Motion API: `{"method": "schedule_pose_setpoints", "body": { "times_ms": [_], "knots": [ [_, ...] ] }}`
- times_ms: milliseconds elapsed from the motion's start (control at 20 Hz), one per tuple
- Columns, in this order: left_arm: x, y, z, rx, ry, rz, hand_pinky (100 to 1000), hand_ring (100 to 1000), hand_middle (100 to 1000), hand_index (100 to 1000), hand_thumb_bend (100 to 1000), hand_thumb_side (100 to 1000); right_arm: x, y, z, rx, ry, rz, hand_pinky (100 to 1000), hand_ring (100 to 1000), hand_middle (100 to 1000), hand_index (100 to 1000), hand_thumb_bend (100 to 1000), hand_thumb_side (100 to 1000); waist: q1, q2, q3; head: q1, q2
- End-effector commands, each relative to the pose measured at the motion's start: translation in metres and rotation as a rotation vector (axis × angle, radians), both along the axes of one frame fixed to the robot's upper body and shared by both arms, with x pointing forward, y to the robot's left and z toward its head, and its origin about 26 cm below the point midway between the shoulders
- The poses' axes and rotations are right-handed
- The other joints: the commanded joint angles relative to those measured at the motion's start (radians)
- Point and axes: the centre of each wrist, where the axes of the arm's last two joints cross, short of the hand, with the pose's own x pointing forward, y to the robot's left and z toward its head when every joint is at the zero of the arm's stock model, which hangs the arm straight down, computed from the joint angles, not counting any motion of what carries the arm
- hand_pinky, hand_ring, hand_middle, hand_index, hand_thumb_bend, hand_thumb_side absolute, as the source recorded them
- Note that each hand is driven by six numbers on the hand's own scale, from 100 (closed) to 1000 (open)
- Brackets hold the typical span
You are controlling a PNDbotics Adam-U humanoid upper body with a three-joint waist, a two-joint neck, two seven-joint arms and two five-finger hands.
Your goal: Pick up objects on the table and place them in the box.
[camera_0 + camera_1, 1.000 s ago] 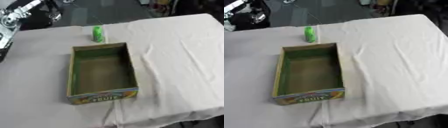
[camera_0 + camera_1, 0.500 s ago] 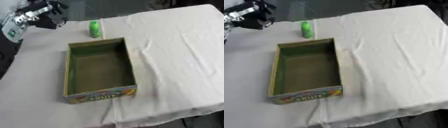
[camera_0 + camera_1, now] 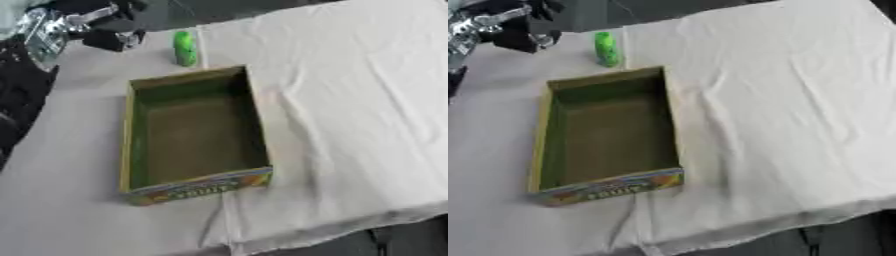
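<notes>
Left hand: I have my left hand (image 3: 103, 36) up in the far left corner, above the table and near the bottle, not touching it. Its fingers are a dark blur from here, so I cannot tell whether they are curled or straight.
Right hand: out of sight in both views.
Bottle: a small green bottle (image 3: 185, 48) stands upright on the cloth just beyond the far end of the box (close to that end wall, though I cannot tell whether they touch). It sits to the right of my left hand.
Box: an open cardboard box (image 3: 129, 131), green inside, lies lengthwise in the middle-left of the table with its printed, coloured end facing me. I see nothing inside it.
Table: a pale cloth (image 3: 350, 100) covers the table, with creases running along the right of the box and a fold hanging over the near edge.
</notes>
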Motion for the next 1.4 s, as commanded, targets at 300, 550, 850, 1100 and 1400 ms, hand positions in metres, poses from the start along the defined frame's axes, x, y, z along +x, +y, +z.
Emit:
{"method": "schedule_pose_setpoints", "body": {
  "times_ms": [300,550,850,1100,1400],
  "knots": [
    [0.004,0.005,0.027,0.125,-0.003,0.057,854,806,927,1000,1000,711,0.0,0.008,0.022,0.027,-0.049,0.047,577,689,775,929,100,697,0.021,0.01,-0.038,0.053,-0.001],
    [0.001,0.013,0.034,0.142,-0.033,0.118,860,812,935,1000,1000,711,0.002,0.017,0.034,0.038,-0.08,0.093,577,689,775,929,100,696,0.053,0.049,-0.076,0.091,-0.02],
    [0.001,0.016,0.042,0.131,-0.076,0.139,859,810,937,1000,1000,750,0.002,0.022,0.041,0.022,-0.104,0.116,571,684,771,929,100,705,0.078,0.086,-0.104,0.117,-0.049],
    [-0.001,0.02,0.044,0.125,-0.096,0.159,856,806,936,1000,1000,738,0.002,0.025,0.044,0.008,-0.115,0.132,568,682,770,930,100,708,0.086,0.099,-0.118,0.136,-0.058],
    [-0.003,0.025,0.045,0.119,-0.106,0.176,855,805,935,1000,1000,721,0.002,0.028,0.047,0.004,-0.124,0.142,569,682,770,930,100,707,0.099,0.106,-0.134,0.153,-0.065]
  ]
}}
